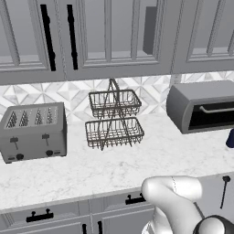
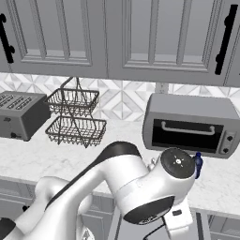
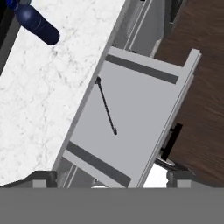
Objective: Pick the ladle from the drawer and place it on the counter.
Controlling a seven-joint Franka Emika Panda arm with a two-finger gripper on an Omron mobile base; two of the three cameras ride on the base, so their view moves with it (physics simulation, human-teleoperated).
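Observation:
The drawer (image 3: 131, 127) stands pulled open below the counter (image 3: 48, 100), showing its smooth grey inside. The ladle (image 3: 106, 106), thin and black, lies flat on the drawer floor, its small head toward the counter edge. In the left base view the ladle (image 1: 224, 191) shows in the drawer (image 1: 212, 189) at the lower right, just past the white arm. My gripper (image 3: 111, 179) hovers above the drawer, open, its dark fingertips (image 3: 41, 178) far apart and nothing between them. It is well clear of the ladle.
On the counter (image 1: 114, 169) stand a toaster (image 1: 34, 132) at the left, a two-tier wire basket (image 1: 113, 119) in the middle and a toaster oven (image 1: 203, 106) at the right. A dark blue bottle (image 3: 37, 24) stands near the oven. Dark wood floor (image 3: 201, 87) lies beyond the drawer front.

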